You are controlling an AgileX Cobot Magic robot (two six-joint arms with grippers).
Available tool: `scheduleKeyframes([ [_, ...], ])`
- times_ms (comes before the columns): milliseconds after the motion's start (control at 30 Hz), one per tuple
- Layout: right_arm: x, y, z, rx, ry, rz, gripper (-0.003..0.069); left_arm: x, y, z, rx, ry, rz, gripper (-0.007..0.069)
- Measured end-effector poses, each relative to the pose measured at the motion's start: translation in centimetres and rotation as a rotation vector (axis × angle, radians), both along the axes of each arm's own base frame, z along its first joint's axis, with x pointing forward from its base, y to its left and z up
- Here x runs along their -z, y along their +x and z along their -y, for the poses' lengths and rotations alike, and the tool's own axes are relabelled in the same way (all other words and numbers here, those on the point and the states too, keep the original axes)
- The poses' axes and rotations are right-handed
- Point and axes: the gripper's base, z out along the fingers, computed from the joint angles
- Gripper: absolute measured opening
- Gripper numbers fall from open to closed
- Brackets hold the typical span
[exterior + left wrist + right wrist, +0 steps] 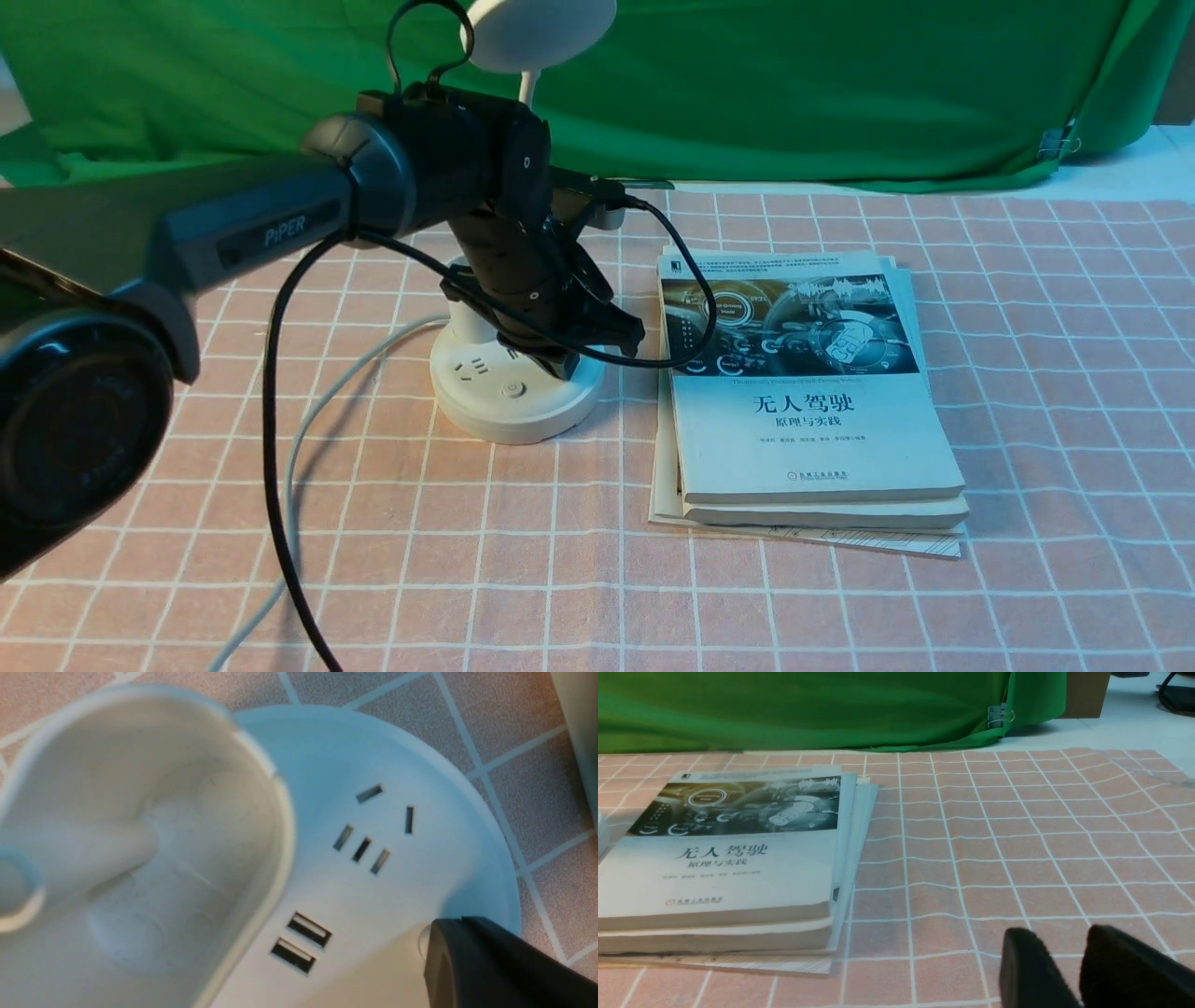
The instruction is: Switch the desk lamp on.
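We see a lab-like setup. Green cloth [840, 93] hangs behind the book stack [812, 401]; a robot arm [448, 159] reaches in left of it.

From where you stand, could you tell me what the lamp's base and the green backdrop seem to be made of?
The lamp's base looks like smooth white plastic with a satin finish: soft sheen, moulded socket slots. The green backdrop appears to be matte fabric, since it hangs in folds.
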Motion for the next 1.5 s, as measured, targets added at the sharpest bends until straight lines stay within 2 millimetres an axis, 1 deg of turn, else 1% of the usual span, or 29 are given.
scheduleKeyframes([
  [333, 0.0, 0.0, 0.0, 0.0, 0.0, 0.0, 0.0241, 0.1, 0.1, 0.0, -0.021, 0.005, 0.003, 0.0021],
  [600, 0.0, 0.0, 0.0, 0.0, 0.0, 0.0, 0.0241, 1.0, 0.4, 0.1, -0.037, 0.011, -0.009, 0.0021],
  [700, 0.0, 0.0, 0.0, 0.0, 0.0, 0.0, 0.0241, 0.9, 0.4, 0.1, -0.045, 0.011, -0.009, 0.0021],
  [1033, 0.0, 0.0, 0.0, 0.0, 0.0, 0.0, 0.0241, 1.0, 0.7, -0.1, -0.049, 0.083, 0.045, 0.0021],
  [1167, 0.0, 0.0, 0.0, 0.0, 0.0, 0.0, 0.0241, 1.2, 0.9, 0.0, -0.048, 0.082, 0.057, 0.0021],
  [1267, 0.0, 0.0, 0.0, 0.0, 0.0, 0.0, 0.0241, 0.2, 0.9, 0.0, -0.051, 0.057, 0.09, 0.0021],
  [1400, 0.0, 0.0, 0.0, 0.0, 0.0, 0.0, 0.0241, -0.8, 0.5, 0.0, -0.052, 0.018, 0.095, 0.0021],
  [1433, 0.0, 0.0, 0.0, 0.0, 0.0, 0.0, 0.0241, -1.4, 0.2, -0.2, -0.053, 0.004, 0.088, 0.0021],
  [1500, 0.0, 0.0, 0.0, 0.0, 0.0, 0.0, 0.0241, -3.7, -0.5, -0.6, -0.053, -0.024, 0.098, 0.0021],
])
